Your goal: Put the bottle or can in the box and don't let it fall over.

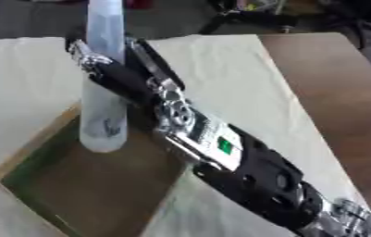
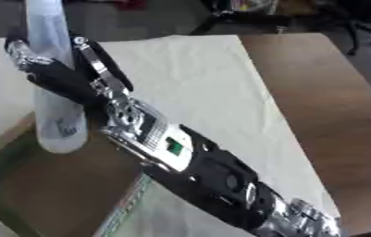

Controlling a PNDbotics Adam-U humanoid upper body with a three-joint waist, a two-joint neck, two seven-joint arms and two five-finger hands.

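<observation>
In the left eye view we see most of the one box (image 1: pixel 99 185), its wooden rim and brown floor; the right eye view cuts it off at the left edge. Our right hand (image 1: pixel 111 74) reaches in from the near right, its fingers curled around the middle of the single pale, translucent bottle (image 1: pixel 103 115). The bottle stands nearly upright, its base over the far part of the box; we cannot tell whether it touches the floor. A cream cloth (image 1: pixel 220 78) covers the table (image 1: pixel 342 92).
</observation>
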